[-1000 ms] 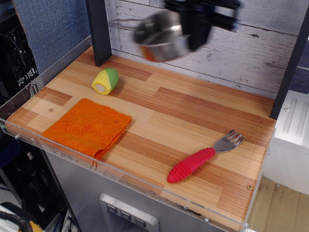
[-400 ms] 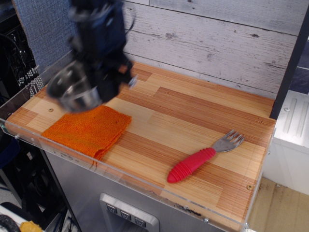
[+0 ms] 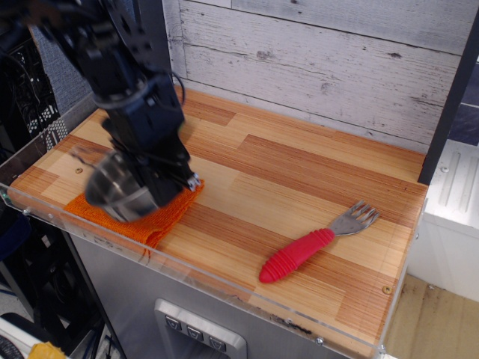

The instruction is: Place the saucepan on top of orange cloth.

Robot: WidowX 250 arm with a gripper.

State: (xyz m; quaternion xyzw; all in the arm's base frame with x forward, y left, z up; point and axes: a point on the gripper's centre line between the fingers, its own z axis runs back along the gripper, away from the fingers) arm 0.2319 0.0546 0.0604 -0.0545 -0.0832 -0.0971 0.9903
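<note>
Where the clear rail point(image 3: 224, 280) edges the wooden counter point(image 3: 299, 179) at the frame's bottom, a red-handled fork point(image 3: 310, 245) lies lower right. At left, the gripper point(image 3: 150, 168) clamps the saucepan point(image 3: 120, 196) over the orange cloth point(image 3: 161, 217). Whitewashed planks point(image 3: 322, 60) back everything.

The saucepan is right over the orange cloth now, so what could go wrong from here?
The saucepan looks tilted in the gripper, so released like this it might land on its rim and tip or roll. The orange cloth lies near the table's front edge, so a sliding pan could reach that edge. The gripper hides most of the cloth, so centring is hard to judge.
</note>
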